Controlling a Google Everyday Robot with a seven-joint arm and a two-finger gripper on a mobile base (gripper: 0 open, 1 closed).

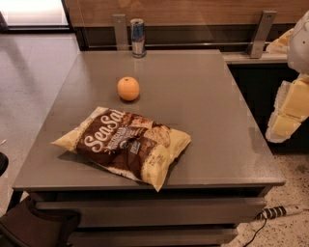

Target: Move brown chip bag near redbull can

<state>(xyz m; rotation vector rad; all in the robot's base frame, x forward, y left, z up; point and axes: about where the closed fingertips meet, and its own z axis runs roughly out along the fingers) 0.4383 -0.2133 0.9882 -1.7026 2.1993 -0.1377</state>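
Camera view looks down on a smooth grey table [212, 120] on pale speckled floor [29, 87], a wood-panelled wall [193, 9] behind it. The brown chip bag [130, 144], crinkly and pillow-shaped with pale yellow ends, lies flat near the front edge, a round orange [128, 89] sits just behind it, and the slim blue-and-silver redbull can [138, 37] stands upright at the far edge, well apart from the bag. The cream gripper [287, 116] hangs beyond the table's right side, well apart from the bag; it is spread wide open.
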